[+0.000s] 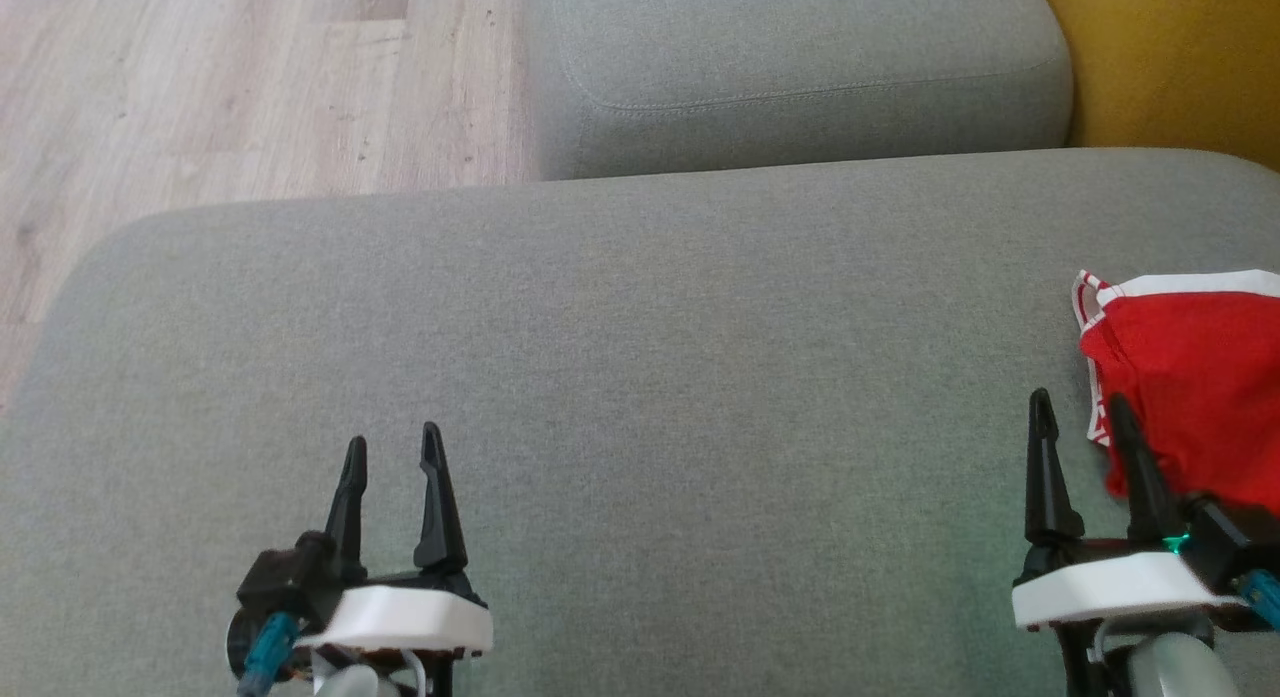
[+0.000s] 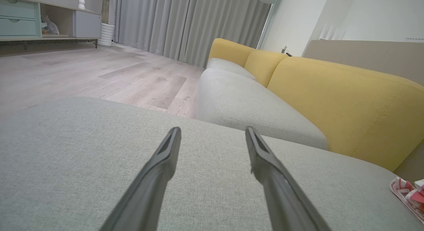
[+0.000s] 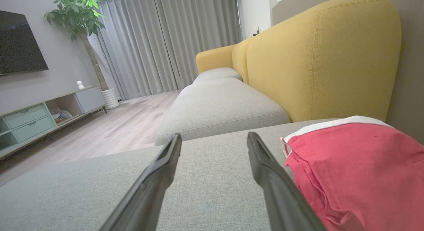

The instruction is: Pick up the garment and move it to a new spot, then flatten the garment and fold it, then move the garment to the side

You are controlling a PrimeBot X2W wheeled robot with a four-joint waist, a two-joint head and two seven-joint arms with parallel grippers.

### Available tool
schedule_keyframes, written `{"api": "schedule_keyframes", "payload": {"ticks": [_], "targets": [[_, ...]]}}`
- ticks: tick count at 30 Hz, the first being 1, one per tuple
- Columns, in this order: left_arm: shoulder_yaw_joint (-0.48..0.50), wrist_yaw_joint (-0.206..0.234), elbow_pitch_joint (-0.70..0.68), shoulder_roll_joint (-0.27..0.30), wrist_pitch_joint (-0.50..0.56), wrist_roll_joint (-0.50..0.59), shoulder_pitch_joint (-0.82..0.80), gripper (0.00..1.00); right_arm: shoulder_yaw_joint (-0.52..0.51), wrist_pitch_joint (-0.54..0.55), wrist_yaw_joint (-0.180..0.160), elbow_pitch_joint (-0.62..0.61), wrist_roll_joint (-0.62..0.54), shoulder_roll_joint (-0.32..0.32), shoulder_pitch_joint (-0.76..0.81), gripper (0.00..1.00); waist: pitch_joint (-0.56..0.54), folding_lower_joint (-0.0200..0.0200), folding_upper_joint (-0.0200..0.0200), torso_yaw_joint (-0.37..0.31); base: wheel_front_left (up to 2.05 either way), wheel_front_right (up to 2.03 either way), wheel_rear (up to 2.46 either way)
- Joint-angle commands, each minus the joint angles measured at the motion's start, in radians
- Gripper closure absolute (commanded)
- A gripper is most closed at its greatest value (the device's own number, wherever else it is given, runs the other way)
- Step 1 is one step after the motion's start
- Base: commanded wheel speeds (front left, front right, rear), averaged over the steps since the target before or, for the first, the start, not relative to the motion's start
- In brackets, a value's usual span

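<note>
Left claw (image 1: 393,437) and right claw (image 1: 1079,397) hover low over the grey sofa cushion (image 1: 640,377), jaws spread, both empty. The red garment (image 1: 1190,377) lies at the cushion's right edge, just beside the right claw, so that arm is probably best placed to reach it.

Red garment (image 1: 1195,377) with white trim along its edges. Lies folded in a layered bundle, not spread flat, on the grey seat cushion (image 1: 640,357), at the far right of the head view and partly cut off by that edge. Shows soft folds and doubled layers in the right wrist view, with a white band running along the top edge. Sits close to the yellow backrest (image 3: 318,58).
</note>
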Motion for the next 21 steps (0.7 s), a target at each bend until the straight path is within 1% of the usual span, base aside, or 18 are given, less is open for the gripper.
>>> {"api": "schedule_keyframes", "payload": {"ticks": [1, 5, 7, 8, 12, 21], "targets": [[0.034, -0.001, -0.028, 0.002, -0.005, -0.005, -0.03, 0.0, 0.026, -0.011, -0.001, -0.037, -0.002, -0.006, -0.017, 0.0, 0.0, 0.0, 0.0, 0.0, 0.0, 0.0, 0.0], [0.039, 0.001, -0.025, 0.002, -0.005, -0.007, -0.03, 0.0, 0.024, -0.011, -0.001, -0.037, -0.004, -0.006, -0.017, 0.0, 0.001, 0.0, 0.0, -0.001, 0.0, 0.0, 0.0], [0.043, 0.006, -0.018, 0.002, -0.005, -0.035, -0.026, 0.0, 0.026, -0.011, -0.001, -0.034, -0.005, -0.006, -0.017, 0.0, 0.0, 0.0, 0.0, -0.002, 0.0, 0.0, 0.0], [0.004, 0.004, 0.01, 0.0, 0.0, -0.039, 0.0, 1.0, 0.0, 0.0, 0.0, 0.0, 0.0, 0.0, 0.0, 1.0, 0.0, 0.0, 0.0, -0.002, 0.0, 0.0, 0.0], [0.002, 0.003, 0.055, 0.0, 0.002, -0.051, 0.015, 1.0, 0.001, 0.004, 0.0, 0.048, 0.008, 0.001, 0.007, 1.0, 0.0, 0.0001, 0.0, -0.002, 0.0, 0.0, 0.0], [0.028, -0.014, 0.049, 0.001, 0.028, -0.133, 0.01, 1.0, -0.004, 0.031, 0.0, 0.046, 0.11, 0.0, -0.003, 1.0, 0.003, 0.0001, 0.0, -0.004, 0.0, 0.0, 0.0]]}}
